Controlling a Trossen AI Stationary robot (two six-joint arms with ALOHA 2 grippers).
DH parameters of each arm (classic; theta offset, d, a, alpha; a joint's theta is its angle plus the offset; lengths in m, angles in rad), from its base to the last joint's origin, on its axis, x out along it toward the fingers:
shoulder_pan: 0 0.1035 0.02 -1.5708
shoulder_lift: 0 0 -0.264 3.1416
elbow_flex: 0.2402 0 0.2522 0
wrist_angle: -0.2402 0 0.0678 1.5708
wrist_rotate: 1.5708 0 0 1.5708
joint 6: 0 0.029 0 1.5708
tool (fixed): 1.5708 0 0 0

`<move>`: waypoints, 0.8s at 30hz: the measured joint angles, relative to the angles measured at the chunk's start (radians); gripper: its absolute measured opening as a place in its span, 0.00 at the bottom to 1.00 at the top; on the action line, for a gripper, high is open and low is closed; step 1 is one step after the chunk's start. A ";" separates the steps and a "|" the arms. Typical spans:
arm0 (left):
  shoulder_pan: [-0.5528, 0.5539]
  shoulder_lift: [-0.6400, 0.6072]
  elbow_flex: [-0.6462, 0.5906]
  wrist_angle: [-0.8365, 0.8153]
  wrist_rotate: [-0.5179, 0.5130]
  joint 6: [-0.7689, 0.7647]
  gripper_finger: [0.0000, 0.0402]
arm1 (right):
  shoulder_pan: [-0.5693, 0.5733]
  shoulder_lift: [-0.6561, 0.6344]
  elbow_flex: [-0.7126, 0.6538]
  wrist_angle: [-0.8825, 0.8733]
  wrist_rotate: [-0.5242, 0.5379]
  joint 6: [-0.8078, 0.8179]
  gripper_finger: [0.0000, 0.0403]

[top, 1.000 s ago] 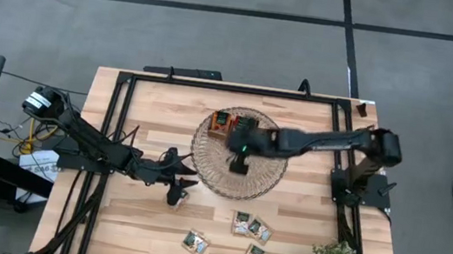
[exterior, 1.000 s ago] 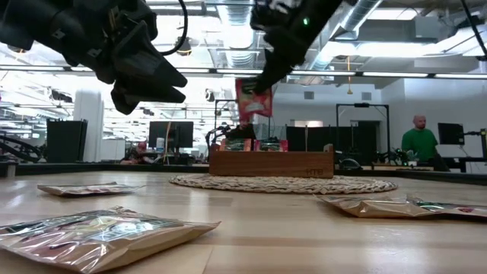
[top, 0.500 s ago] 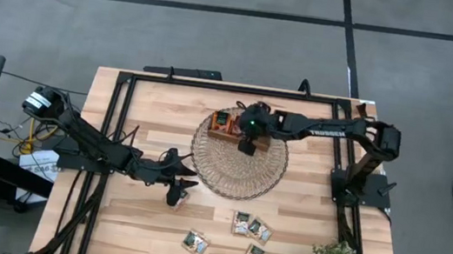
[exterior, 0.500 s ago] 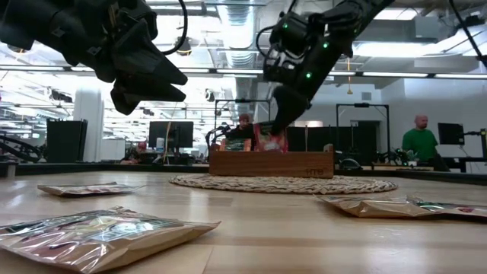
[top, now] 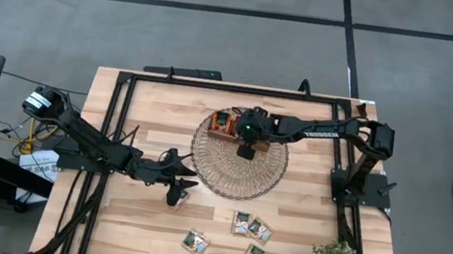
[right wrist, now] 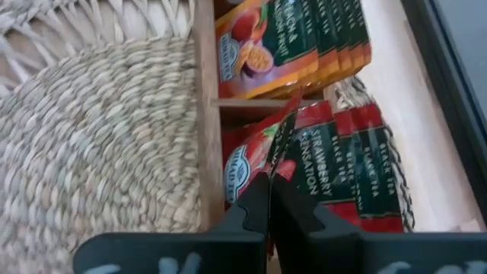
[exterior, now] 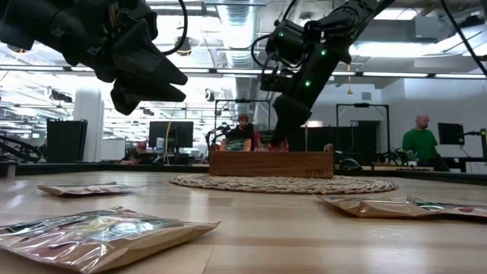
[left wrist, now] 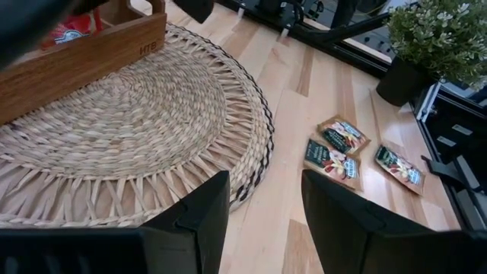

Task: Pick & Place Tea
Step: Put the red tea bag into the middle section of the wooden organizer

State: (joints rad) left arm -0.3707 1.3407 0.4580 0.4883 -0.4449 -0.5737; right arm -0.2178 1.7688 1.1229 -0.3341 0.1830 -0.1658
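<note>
Fingers [right wrist: 268, 202] pinch red "STRAWBERRY SENSATION" sachet [right wrist: 285, 148].

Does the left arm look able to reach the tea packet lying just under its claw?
Probably yes. The left gripper hangs open right above that sachet, nothing lies between them; the right gripper is busy at the tray.
</note>
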 joint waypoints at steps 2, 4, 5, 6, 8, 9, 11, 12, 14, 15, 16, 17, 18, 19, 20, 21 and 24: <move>0.000 0.000 0.000 0.000 0.000 -0.018 0.39 | 0.005 -0.002 0.000 -0.020 -0.001 0.000 0.02; 0.000 0.000 0.000 0.000 0.000 -0.024 0.39 | 0.009 -0.002 0.000 -0.046 -0.003 -0.001 0.06; 0.000 0.000 0.000 0.000 0.000 -0.025 0.39 | 0.012 -0.002 0.000 -0.053 -0.004 -0.001 0.08; 0.000 0.000 0.000 0.000 0.000 -0.025 0.39 | 0.014 -0.002 0.000 -0.056 -0.004 -0.001 0.11; 0.000 0.000 0.000 0.000 0.000 -0.025 0.39 | 0.015 -0.002 0.000 -0.056 -0.003 -0.005 0.17; 0.000 0.000 0.000 0.000 0.000 -0.025 0.39 | 0.015 -0.002 0.000 -0.049 -0.003 -0.012 0.19; 0.000 0.000 0.000 0.000 0.000 -0.025 0.39 | 0.015 -0.002 0.000 -0.028 -0.001 -0.022 0.24; 0.000 0.000 0.000 0.000 0.000 -0.025 0.39 | 0.015 -0.002 0.001 -0.021 0.002 -0.024 0.26; 0.000 0.000 0.000 0.000 0.000 -0.025 0.39 | 0.013 -0.002 0.014 -0.025 0.006 -0.026 0.28; 0.000 0.000 0.000 0.000 0.000 -0.025 0.39 | 0.012 -0.002 0.024 -0.024 0.006 -0.029 0.28; 0.000 0.000 0.000 0.000 0.000 -0.025 0.39 | 0.010 -0.002 0.031 -0.021 0.006 -0.039 0.29; 0.000 0.000 0.000 0.000 0.000 -0.025 0.39 | 0.007 -0.002 0.037 -0.021 0.006 -0.047 0.28; 0.000 0.000 0.000 0.000 0.000 -0.025 0.39 | 0.006 -0.002 0.042 -0.023 0.005 -0.052 0.28; 0.000 0.000 0.000 0.000 0.000 -0.025 0.39 | 0.006 -0.002 0.045 -0.024 0.003 -0.057 0.27; 0.000 0.000 0.000 0.000 0.000 -0.025 0.39 | 0.001 -0.002 0.048 -0.024 0.000 -0.068 0.25; 0.000 0.000 0.000 0.000 0.000 -0.025 0.39 | -0.002 -0.002 0.048 -0.023 -0.002 -0.075 0.22; 0.000 0.000 0.000 0.000 0.000 -0.025 0.39 | -0.011 -0.002 0.048 -0.039 -0.026 -0.078 0.11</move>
State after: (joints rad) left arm -0.3706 1.3407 0.4580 0.4881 -0.4450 -0.5991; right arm -0.2292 1.7668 1.1713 -0.3732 0.1574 -0.2439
